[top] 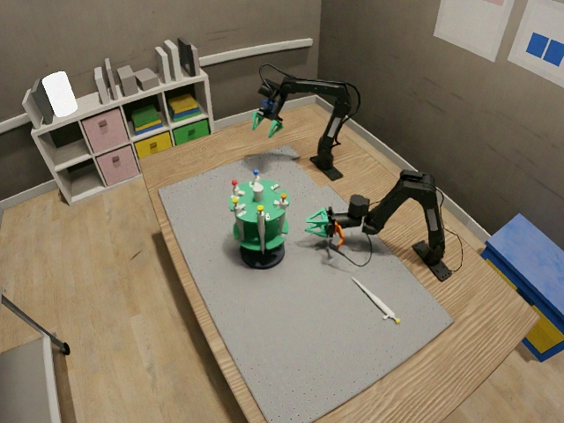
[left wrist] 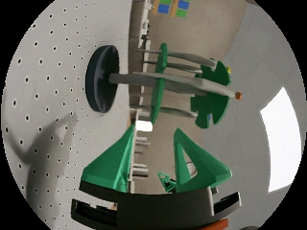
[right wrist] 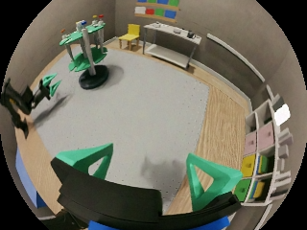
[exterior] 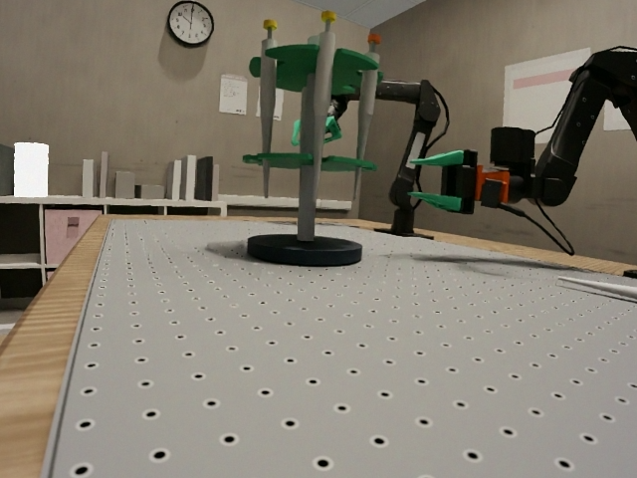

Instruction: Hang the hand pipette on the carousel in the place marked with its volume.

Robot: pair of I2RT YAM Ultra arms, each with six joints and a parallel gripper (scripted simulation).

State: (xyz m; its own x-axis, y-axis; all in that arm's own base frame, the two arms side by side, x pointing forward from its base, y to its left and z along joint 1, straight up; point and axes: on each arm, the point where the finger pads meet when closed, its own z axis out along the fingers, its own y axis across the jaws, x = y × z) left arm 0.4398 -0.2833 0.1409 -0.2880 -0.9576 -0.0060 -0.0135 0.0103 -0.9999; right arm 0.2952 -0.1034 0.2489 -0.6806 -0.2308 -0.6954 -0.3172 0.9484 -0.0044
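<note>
we count two arms, one carousel (top: 246,223) (exterior: 293,64) (left wrist: 221,110) (right wrist: 77,35) and six pipettes: five hang upright around the carousel, and one loose pipette (top: 375,300) (exterior: 599,288) lies flat on the grey perforated mat (top: 291,328) (exterior: 257,359) (left wrist: 48,62) (right wrist: 139,110). of the hanging five, two have yellow buttons, one red, one blue and one orange. the loose one has a yellow button too (we can't read the volume on it from here).

our left gripper (top: 307,224) (exterior: 411,177) (left wrist: 154,130) (right wrist: 59,77) is about half open with nothing between its fingers. it hangs above the mat, pointing at the carousel and apart from it. the loose pipette is well apart from that gripper, lower down, its thin tip toward the arm's side of the mat and its button end farther off. our right gripper (top: 262,132) (exterior: 317,139) (right wrist: 151,153) is wide open and empty, up beyond the carousel from the loose pipette.

the carousel stands between the exterior camera and the right gripper, partly hiding it. behind are a white shelf unit (top: 86,102) (exterior: 67,199) (right wrist: 259,204) with coloured bins and a round wall clock (exterior: 190,23). nothing stands on the mat between the left gripper and the loose pipette.
</note>
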